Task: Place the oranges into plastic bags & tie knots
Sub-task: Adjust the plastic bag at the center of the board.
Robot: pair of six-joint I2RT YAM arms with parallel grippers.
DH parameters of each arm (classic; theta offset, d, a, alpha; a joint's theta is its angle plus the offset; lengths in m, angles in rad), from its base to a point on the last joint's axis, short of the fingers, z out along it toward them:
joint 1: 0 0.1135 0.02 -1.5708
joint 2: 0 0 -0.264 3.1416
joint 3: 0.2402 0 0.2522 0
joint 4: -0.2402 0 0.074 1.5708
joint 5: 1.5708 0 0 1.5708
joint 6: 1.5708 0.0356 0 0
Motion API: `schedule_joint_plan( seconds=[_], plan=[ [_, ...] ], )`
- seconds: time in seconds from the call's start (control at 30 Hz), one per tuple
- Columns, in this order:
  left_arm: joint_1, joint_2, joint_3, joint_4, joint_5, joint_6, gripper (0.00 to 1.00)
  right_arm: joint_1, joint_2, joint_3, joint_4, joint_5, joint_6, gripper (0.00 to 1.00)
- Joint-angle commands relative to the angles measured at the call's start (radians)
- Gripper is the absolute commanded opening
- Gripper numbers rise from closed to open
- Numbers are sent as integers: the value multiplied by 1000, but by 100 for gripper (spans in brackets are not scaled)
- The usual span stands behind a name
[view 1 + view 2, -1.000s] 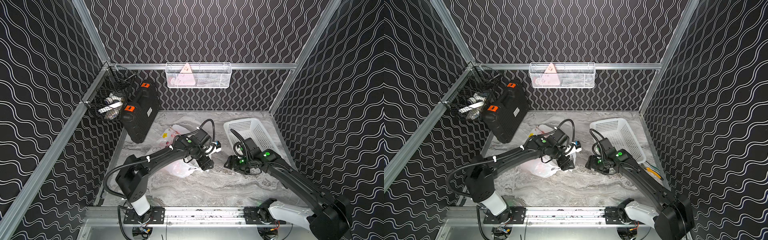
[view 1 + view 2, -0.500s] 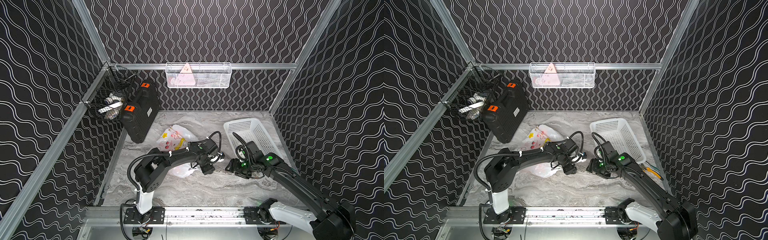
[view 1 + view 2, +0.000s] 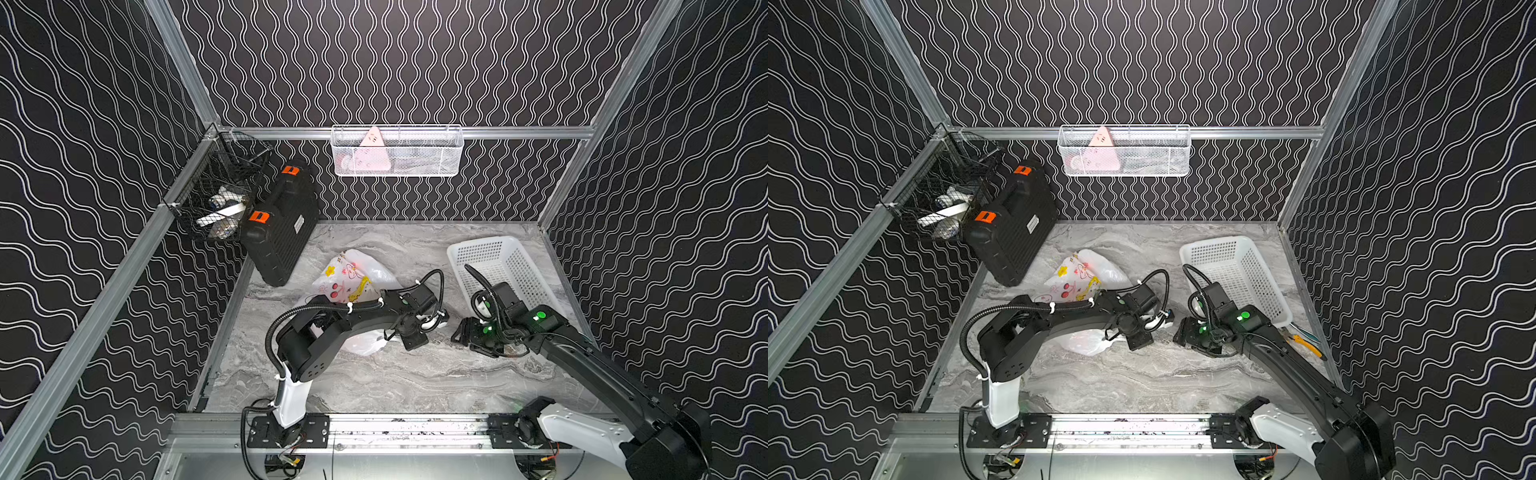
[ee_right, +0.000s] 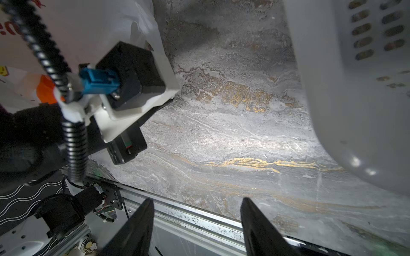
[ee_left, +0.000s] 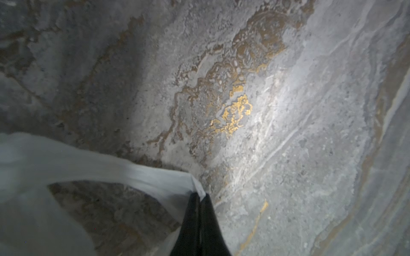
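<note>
White handle strip (image 5: 133, 172) sat pinched in my left claw (image 5: 200, 196), its length running back to the plastic bag (image 3: 353, 270); my right claw (image 4: 197, 200) hung near, spread, empty.

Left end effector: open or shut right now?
Shut: in the left wrist view the left end effector has its jaws pressed together, pinching a white strip of the plastic bag.
</note>
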Motion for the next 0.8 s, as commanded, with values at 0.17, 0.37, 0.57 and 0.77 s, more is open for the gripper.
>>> schedule_joint_plan(
  seconds=[0.17,0.37,0.57,0.77],
  plan=[
    [8,-134,97,82,-114,-177,0,8,-8,7,142,-97,-66,63],
    [59,-209,150,108,-107,-292,0,73,39,-35,411,-128,-87,62],
    [151,-255,166,121,-82,-366,0,186,176,-151,849,-134,-116,68],
    [220,-255,172,108,-47,-366,0,204,381,-208,1168,-158,-92,70]
  ],
)
